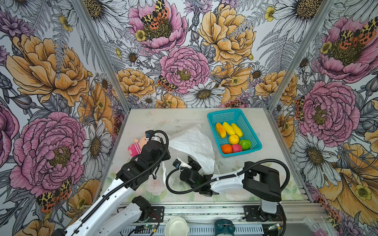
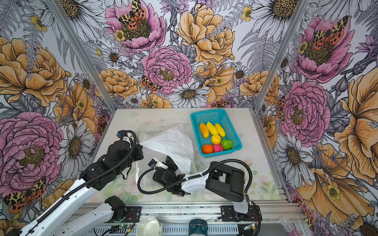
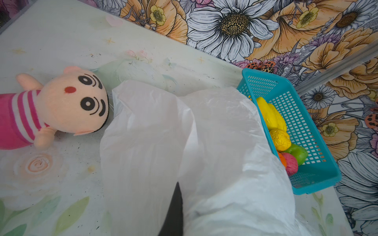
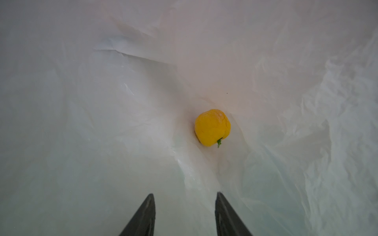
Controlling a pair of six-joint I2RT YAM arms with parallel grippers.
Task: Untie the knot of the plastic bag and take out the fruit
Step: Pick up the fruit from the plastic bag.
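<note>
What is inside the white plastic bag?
One round yellow fruit lies inside the bag, ahead of the open right tool. Plastic folds hide the far corners.

The crinkly white plastic bag (image 1: 194,143) lies open, one round yellow fruit (image 4: 212,127) inside, seven fruits (image 1: 233,139) in the basket (image 1: 225,117).

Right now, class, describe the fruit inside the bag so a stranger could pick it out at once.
Find the white bag beside the teal basket. Inside it, ahead of the open right gripper, lies one round yellow fruit. Unlike the seven fruits in the basket, it sits alone on white plastic, showing a tiny green stem.
</note>
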